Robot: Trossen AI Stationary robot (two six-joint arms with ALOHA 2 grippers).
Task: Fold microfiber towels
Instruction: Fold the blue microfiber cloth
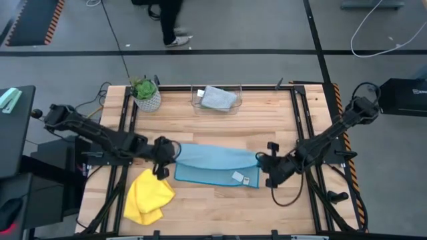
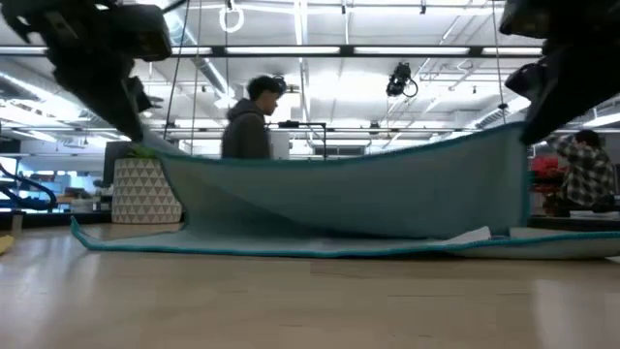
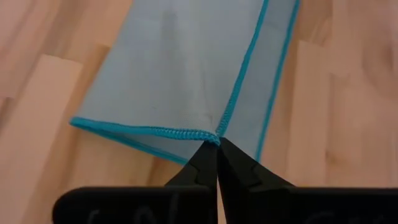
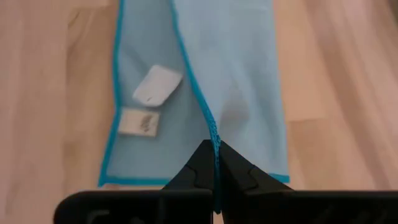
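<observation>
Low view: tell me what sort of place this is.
Probably a robotics lab or open workshop. A wooden table sits on grey floor with cables, long ceiling lights run overhead, and people work at stations behind a blue towel.

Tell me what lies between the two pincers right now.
The light blue towel spans the gap, its lifted edge pinched by the left pincer and the right pincer. The high view shows nothing else between them.
</observation>
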